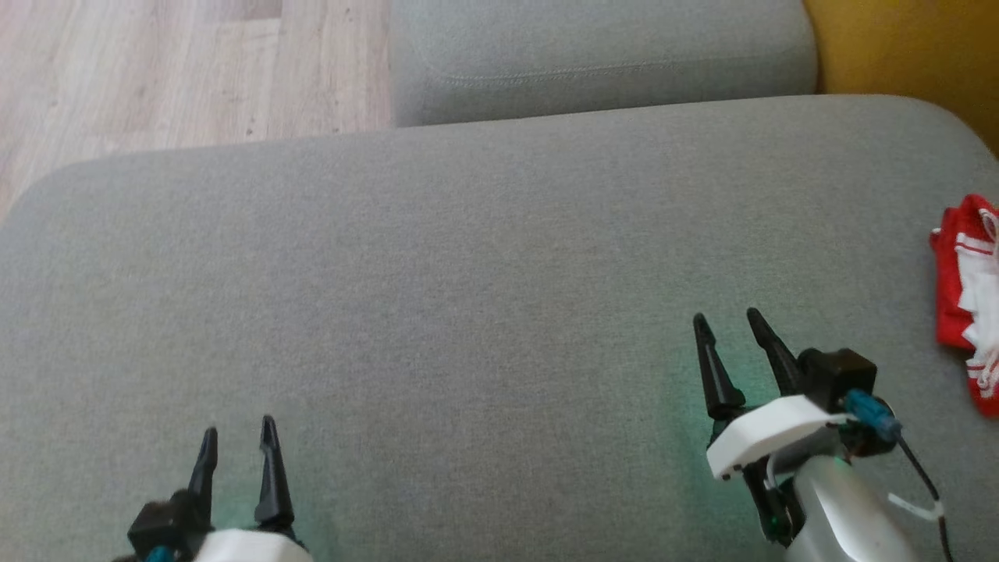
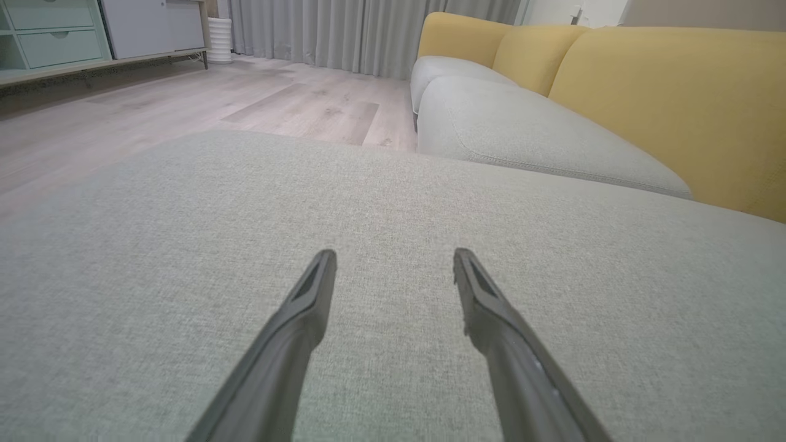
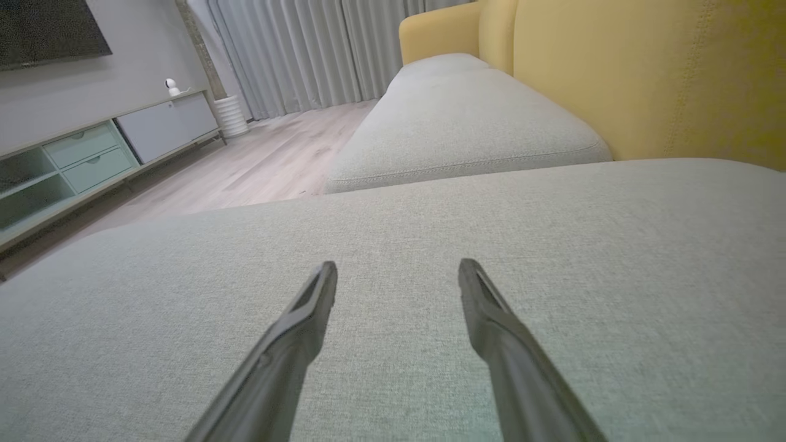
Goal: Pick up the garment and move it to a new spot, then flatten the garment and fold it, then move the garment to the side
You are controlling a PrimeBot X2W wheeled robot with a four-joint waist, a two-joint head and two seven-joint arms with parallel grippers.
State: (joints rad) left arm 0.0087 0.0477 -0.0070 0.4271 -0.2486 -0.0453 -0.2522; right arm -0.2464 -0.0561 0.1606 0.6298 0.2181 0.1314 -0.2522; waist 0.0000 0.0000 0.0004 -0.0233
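The garment (image 1: 970, 300) is a red and white bundle lying at the right edge of the grey cushion (image 1: 468, 312) in the head view, partly cut off by the frame. My right gripper (image 1: 727, 318) hovers open over the cushion, a good way left of the garment, nothing between its fingers. At the lower left my left gripper (image 1: 239, 427) is open and empty too. In the left wrist view the left gripper (image 2: 395, 253) points across bare grey fabric. The right wrist view shows the right gripper (image 3: 398, 264) open above the same cushion.
A second grey seat cushion (image 1: 601, 55) lies beyond the near one, with the yellow sofa back (image 1: 905, 47) at the far right. Pale wooden floor (image 1: 179, 70) shows at the upper left. A low cabinet (image 3: 92, 153) and grey curtains (image 3: 295, 55) stand across the room.
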